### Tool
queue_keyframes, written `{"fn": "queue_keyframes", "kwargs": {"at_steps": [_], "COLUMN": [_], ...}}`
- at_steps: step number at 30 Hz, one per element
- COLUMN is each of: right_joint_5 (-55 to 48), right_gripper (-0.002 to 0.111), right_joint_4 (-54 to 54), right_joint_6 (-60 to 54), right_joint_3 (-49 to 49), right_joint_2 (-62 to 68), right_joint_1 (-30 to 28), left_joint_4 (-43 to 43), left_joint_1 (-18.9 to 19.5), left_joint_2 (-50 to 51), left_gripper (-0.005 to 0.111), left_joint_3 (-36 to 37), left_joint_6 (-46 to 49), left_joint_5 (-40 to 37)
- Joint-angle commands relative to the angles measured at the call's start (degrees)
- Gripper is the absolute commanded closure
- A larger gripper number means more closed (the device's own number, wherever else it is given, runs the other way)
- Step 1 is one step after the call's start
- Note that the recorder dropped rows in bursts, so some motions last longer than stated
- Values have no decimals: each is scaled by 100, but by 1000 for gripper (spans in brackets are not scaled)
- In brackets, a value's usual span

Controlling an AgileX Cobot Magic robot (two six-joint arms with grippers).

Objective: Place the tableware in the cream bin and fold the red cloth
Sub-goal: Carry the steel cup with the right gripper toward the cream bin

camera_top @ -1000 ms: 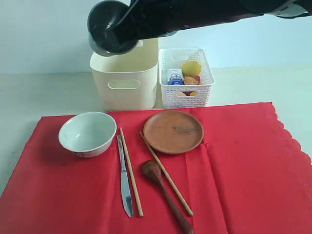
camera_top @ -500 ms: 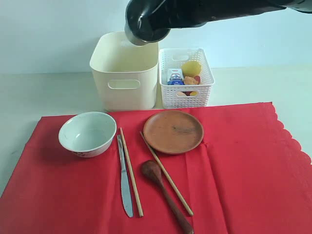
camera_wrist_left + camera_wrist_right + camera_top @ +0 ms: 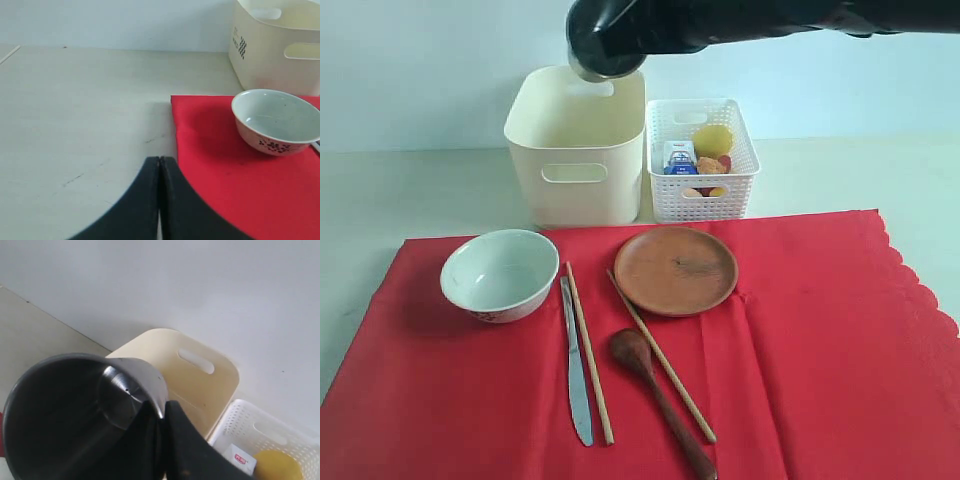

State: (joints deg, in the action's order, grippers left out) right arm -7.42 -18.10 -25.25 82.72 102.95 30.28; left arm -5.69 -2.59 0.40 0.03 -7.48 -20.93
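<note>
One steel cup (image 3: 65, 415), slightly farther left

the steel cup (image 3: 60, 405) runs past the right wrist picture's edge; in the exterior view the dark arm (image 3: 720, 20) hides most of it. the wooden spoon (image 3: 665, 405) and red cloth (image 3: 820, 350) are cut off below. in the basket (image 3: 702, 195) lie a small blue-and-white box, a yellow round item and other small things.
</note>
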Motion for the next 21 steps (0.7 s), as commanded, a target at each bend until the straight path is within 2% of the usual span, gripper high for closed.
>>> {"fn": "queue_keyframes", "kwargs": {"at_steps": [1, 12, 21], "right_joint_5": [-194, -235, -279], "right_gripper": [108, 108, 108], "right_joint_4": [0, 25, 56], "right_joint_6": [0, -10, -10], "right_joint_3": [611, 1703, 1902], "right_joint_2": [553, 1864, 2402], "right_joint_1": [-30, -111, -196], "left_joint_4": [11, 11, 11], "left_joint_1": [4, 4, 4], "left_joint_2": [-40, -40, -40], "left_gripper": [107, 107, 107], "left_joint_3": [-3, -3, -3], "left_joint_6": [9, 9, 9], "left_joint_5": [48, 48, 48]}}
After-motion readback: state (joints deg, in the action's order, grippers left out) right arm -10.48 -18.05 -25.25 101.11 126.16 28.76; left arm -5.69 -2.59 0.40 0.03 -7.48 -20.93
